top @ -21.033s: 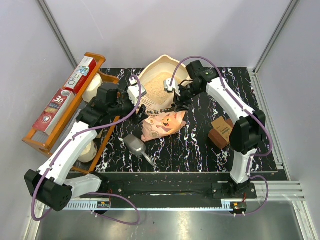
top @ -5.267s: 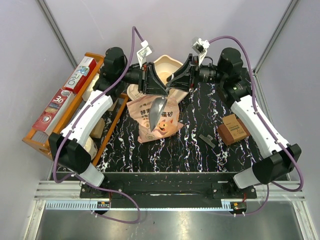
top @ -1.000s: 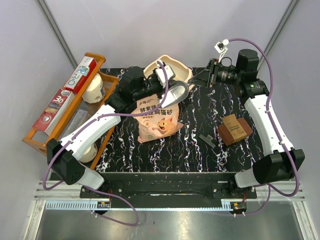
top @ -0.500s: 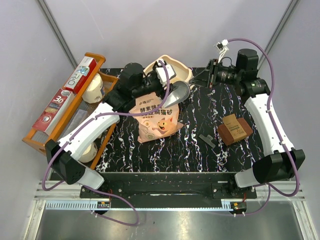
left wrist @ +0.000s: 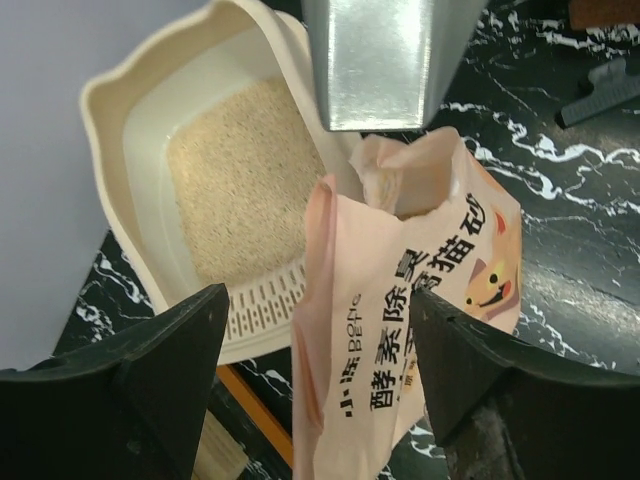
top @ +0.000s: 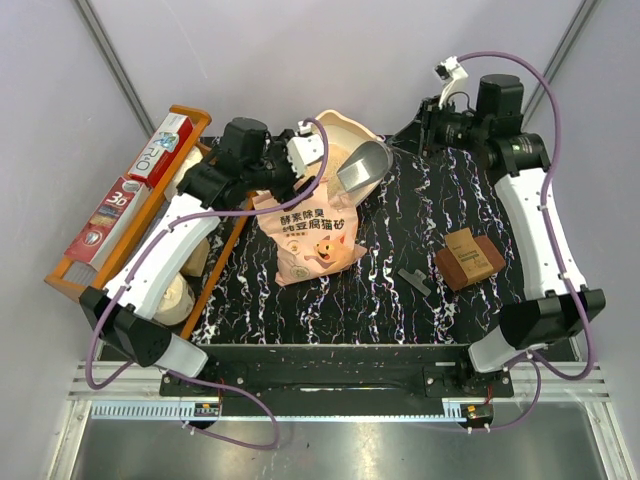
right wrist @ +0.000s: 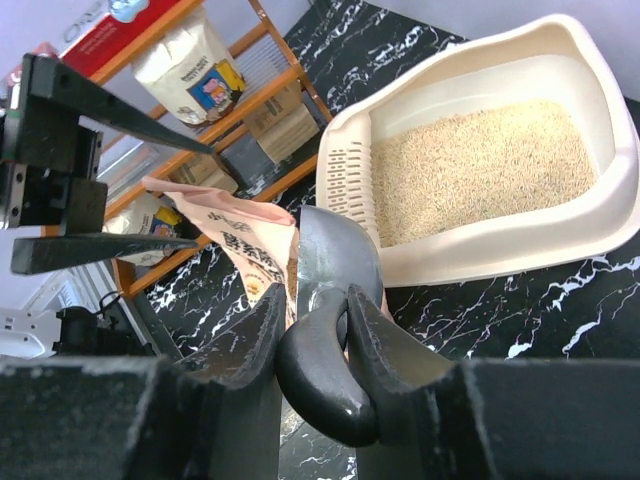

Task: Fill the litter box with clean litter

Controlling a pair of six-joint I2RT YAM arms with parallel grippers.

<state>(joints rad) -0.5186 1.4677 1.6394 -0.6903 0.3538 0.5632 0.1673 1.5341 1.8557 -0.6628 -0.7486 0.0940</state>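
the left gripper [left wrist: 315,345] hung wide open over the pink bag [left wrist: 400,300], and the right gripper [right wrist: 320,370] was clamped on the scoop [right wrist: 335,250] handle. the litter box [left wrist: 110,120] sat just behind, with clean litter [left wrist: 245,175] inside. unsupported, the bag could slump and spill.

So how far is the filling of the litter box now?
Done: a layer of litter lies in the litter box. In hand: the right claw grips the scoop near the open bag; the left claw is open above it. Left: probably more scoops, since the layer looks shallow.
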